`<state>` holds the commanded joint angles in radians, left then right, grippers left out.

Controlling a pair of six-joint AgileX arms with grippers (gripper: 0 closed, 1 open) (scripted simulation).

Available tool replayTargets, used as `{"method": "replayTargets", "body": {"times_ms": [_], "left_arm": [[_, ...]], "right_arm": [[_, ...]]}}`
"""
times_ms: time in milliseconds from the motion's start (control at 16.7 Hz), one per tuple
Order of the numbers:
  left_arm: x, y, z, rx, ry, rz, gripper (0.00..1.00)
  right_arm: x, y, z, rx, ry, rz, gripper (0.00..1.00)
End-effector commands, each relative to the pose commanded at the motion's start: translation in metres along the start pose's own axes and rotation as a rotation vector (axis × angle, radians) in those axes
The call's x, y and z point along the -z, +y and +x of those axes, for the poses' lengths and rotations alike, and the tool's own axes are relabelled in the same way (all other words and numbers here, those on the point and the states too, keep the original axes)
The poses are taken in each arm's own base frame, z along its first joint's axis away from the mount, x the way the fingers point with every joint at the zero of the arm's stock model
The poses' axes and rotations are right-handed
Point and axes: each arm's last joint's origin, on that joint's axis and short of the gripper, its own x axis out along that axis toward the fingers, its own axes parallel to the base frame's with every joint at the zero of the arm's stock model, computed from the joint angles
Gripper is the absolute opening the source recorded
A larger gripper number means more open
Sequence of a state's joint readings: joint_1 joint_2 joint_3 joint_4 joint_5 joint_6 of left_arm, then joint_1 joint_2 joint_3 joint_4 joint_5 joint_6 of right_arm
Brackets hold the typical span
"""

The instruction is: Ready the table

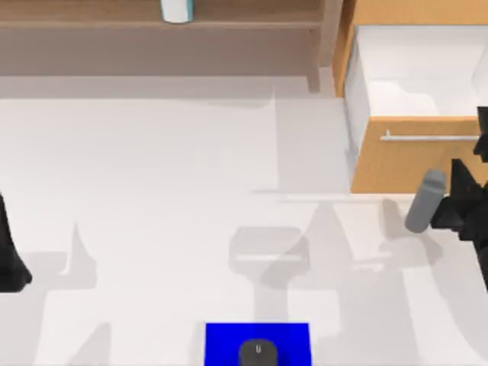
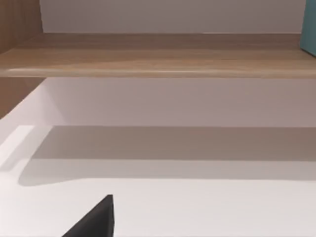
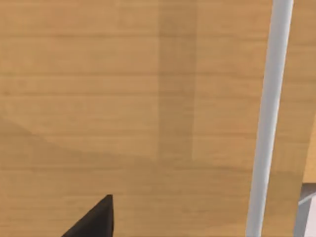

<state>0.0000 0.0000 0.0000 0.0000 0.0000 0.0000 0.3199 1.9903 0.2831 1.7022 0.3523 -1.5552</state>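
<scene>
The right gripper (image 1: 463, 200) is hanging at the right edge of the top view, just in front of the drawer cabinet (image 1: 404, 156), and its fingers are too dark and merged to tell how far apart they are standing. A grey cylinder (image 1: 424, 200) is lying against the gripper's left side; whether it is being held cannot be told. In the right wrist view, one dark fingertip (image 3: 96, 219) is pointing at the orange wood drawer front (image 3: 123, 98), with the metal bar handle (image 3: 269, 113) running beside it. The drawer is standing pulled open, showing its white inside (image 1: 415, 72).

The left gripper (image 1: 9, 252) is sitting parked at the table's left edge, its fingers' spread likewise not readable; its fingertip (image 2: 96, 219) is facing the brown shelf (image 2: 158, 54).

The table (image 1: 152, 191) is spreading white and wide beneath everything. A blue mat (image 1: 221, 339) is lying at its near edge, carrying a dark mouse (image 1: 258, 352). A pale cup (image 1: 176, 9) is standing on the shelf. No writing is readable anywhere.
</scene>
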Motion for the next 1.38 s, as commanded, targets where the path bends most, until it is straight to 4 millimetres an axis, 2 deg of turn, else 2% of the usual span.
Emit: {"method": "replayTargets", "body": {"times_ms": [120, 360, 1140, 1380], "left_arm": [[0.0, 0.0, 0.0, 0.0, 0.0, 0.0, 1.0], [0.0, 0.0, 0.0, 0.0, 0.0, 0.0, 1.0], [0.0, 0.0, 0.0, 0.0, 0.0, 0.0, 1.0], [0.0, 0.0, 0.0, 0.0, 0.0, 0.0, 1.0]], "right_arm": [[0.0004, -0.0002, 0.0065, 0.0, 0.0, 0.0, 1.0], [0.0004, -0.0003, 0.007, 0.0, 0.0, 0.0, 1.0], [0.0004, -0.0003, 0.007, 0.0, 0.0, 0.0, 0.02], [0.0004, -0.0003, 0.007, 0.0, 0.0, 0.0, 0.0]]}}
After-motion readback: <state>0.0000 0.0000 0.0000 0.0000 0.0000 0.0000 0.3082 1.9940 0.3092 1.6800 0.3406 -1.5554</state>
